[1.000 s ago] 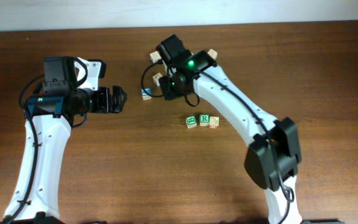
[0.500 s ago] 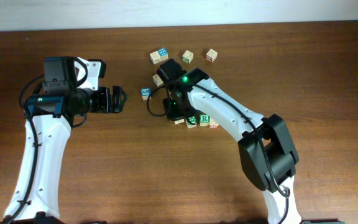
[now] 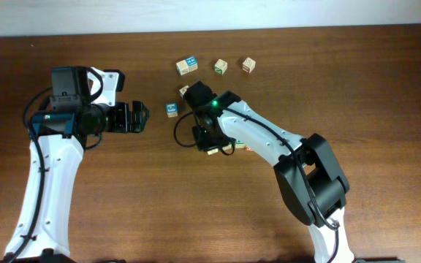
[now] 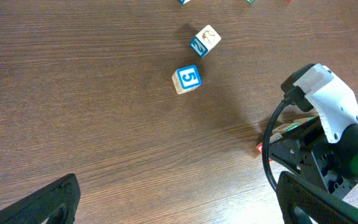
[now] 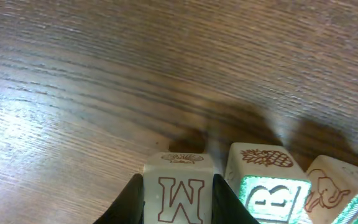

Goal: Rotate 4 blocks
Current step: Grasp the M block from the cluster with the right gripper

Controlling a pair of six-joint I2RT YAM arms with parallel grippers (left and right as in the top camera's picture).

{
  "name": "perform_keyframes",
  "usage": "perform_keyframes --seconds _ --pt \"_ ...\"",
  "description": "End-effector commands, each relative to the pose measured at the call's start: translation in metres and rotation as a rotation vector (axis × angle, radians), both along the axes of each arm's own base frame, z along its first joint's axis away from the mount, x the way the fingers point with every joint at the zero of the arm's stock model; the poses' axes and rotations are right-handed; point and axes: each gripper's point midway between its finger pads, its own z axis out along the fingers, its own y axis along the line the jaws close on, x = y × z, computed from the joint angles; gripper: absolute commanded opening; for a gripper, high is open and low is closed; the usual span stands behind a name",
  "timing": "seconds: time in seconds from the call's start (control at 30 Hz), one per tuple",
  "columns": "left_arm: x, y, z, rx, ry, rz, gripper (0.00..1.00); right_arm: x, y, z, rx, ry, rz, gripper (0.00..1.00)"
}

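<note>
Right hand (image 5: 178,208): closed on the tan-printed M block (image 5: 179,186), one finger on each side face. The block sits low at the worktop (image 5: 104,74); I cannot tell whether they touch.

Just beside one finger is the green-printed block (image 5: 269,180), then the elephant block (image 5: 334,186). The row runs along the hand's closing line.

Left hand (image 3: 136,117): spread open, well apart, so the right arm is nearer.

Judgement: lift clear before rotating, or the neighbour gets nudged.
</note>
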Motion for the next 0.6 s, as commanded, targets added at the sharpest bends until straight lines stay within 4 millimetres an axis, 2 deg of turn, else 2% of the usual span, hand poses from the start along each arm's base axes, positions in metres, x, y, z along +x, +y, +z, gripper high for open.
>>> perform_keyframes --seconds 0.0,0.13,0.23,0.3,0.33,0.4,0.47,0.53,0.57 --pt "0.003 -0.001 0.005 -0.004 -0.016 -0.016 0.99 0.000 -0.004 -0.005 -0.031 -0.014 -0.006 0.31" --pt "0.003 -0.001 0.005 -0.004 -0.015 -0.016 0.99 0.004 -0.002 -0.005 -0.020 -0.028 -0.005 0.48" --pt "0.003 -0.001 0.005 -0.004 -0.016 -0.016 0.99 0.007 0.001 -0.003 -0.009 -0.044 0.001 0.49" --pt "0.003 -0.001 0.005 -0.004 -0.015 -0.016 0.99 0.014 0.008 0.013 0.016 -0.069 0.021 0.48" --pt "0.003 -0.001 0.005 -0.004 -0.015 -0.016 0.99 0.016 0.013 0.023 0.035 -0.072 0.027 0.48" --pt "0.003 -0.001 0.005 -0.004 -0.016 -0.016 0.99 0.008 0.035 0.033 0.123 -0.046 0.085 0.38" --pt "0.003 -0.001 0.005 -0.004 -0.015 -0.016 0.99 -0.005 0.048 0.026 0.120 -0.028 0.116 0.36" --pt "0.003 -0.001 0.005 -0.004 -0.016 -0.016 0.99 -0.014 0.051 0.011 0.098 0.006 0.119 0.33" --pt "0.003 -0.001 0.005 -0.004 -0.015 -0.016 0.99 -0.018 0.049 0.002 0.082 0.033 0.096 0.26"
